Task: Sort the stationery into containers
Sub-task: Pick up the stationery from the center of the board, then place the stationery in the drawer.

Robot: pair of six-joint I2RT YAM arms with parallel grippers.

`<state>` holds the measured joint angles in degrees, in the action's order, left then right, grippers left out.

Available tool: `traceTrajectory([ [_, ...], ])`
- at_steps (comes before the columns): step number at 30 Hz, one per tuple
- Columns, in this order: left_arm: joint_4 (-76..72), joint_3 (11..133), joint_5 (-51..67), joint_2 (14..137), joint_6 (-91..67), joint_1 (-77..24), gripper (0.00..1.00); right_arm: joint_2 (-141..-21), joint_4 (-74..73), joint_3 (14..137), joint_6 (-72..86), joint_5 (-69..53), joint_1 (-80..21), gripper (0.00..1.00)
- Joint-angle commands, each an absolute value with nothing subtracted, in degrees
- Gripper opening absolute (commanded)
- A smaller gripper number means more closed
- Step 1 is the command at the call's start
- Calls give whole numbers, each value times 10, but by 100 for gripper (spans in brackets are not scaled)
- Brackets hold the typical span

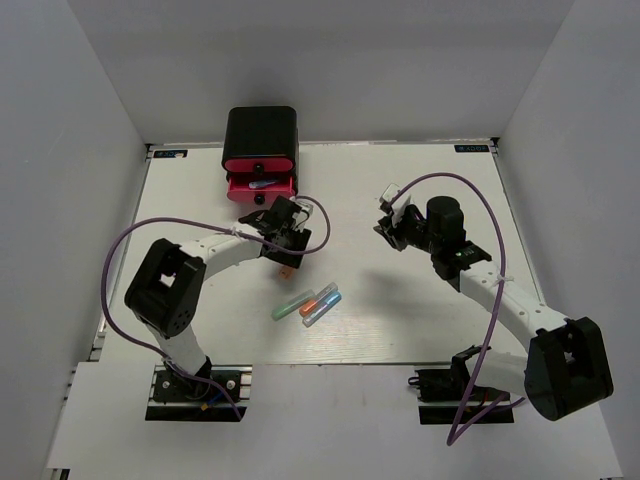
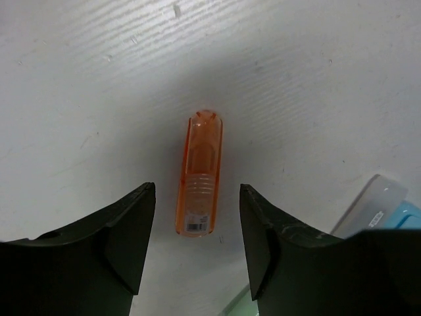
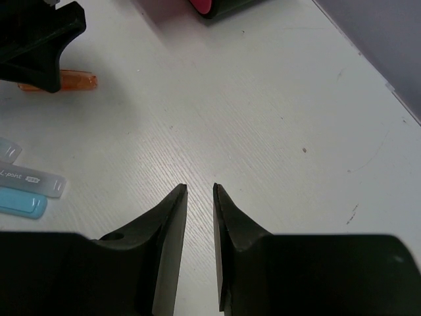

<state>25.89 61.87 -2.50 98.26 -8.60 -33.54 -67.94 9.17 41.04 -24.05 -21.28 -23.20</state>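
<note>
**Left gripper straddles orange capsule beside open drawer**

Seen from above, the left gripper point(image 1: 287, 250) hangs at the centre of the frame. It is just below the glossy black box point(image 1: 260, 130) that stands at the top edge of the white counter point(image 1: 400, 320). One pink-red drawer point(image 1: 240, 188) of the box is pulled out, and a pale piece point(image 1: 263, 185) lies in it.

The left wrist view shows the gripper's jaws spread wide. An orange capsule point(image 2: 199, 174) lies flat on the counter between them, its length running up the frame, and it touches neither finger. At the lower right of that view, the ends of a clear capsule point(image 2: 378, 197) and a blue capsule point(image 2: 404, 216) poke in.

From above, those two lie with a green capsule point(image 1: 291, 306) in a small cluster just below centre, near the orange one but apart from it.

The right gripper point(image 3: 198, 189) hovers right of centre, well apart from the cluster. Its jaws stand almost together with only a narrow slit between them, and they hold nothing.
</note>
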Motion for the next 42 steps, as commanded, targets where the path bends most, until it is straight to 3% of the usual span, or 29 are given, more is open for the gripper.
traceTrajectory([
  [1,258,613,-21,973,-97,-342,63,-674,118,412,-231,-224,-229,29],
  [12,242,583,-39,1001,-107,-342,51,-674,113,417,-228,-229,-227,29],
  [15,242,583,-56,1006,-107,-342,44,-675,114,417,-228,-229,-227,29],
  [18,242,583,-62,1001,-107,-342,27,-673,115,415,-226,-229,-228,29],
  [25,209,616,-47,939,-47,-326,20,-671,118,405,-229,-231,-228,30],
  [26,209,626,-20,939,-27,-326,13,-670,119,403,-231,-233,-224,30],
  [29,234,684,-15,953,18,-313,7,-667,121,398,-235,-232,-224,30],
  [42,213,816,73,983,96,-242,8,-656,128,383,-243,-233,-221,31],
])
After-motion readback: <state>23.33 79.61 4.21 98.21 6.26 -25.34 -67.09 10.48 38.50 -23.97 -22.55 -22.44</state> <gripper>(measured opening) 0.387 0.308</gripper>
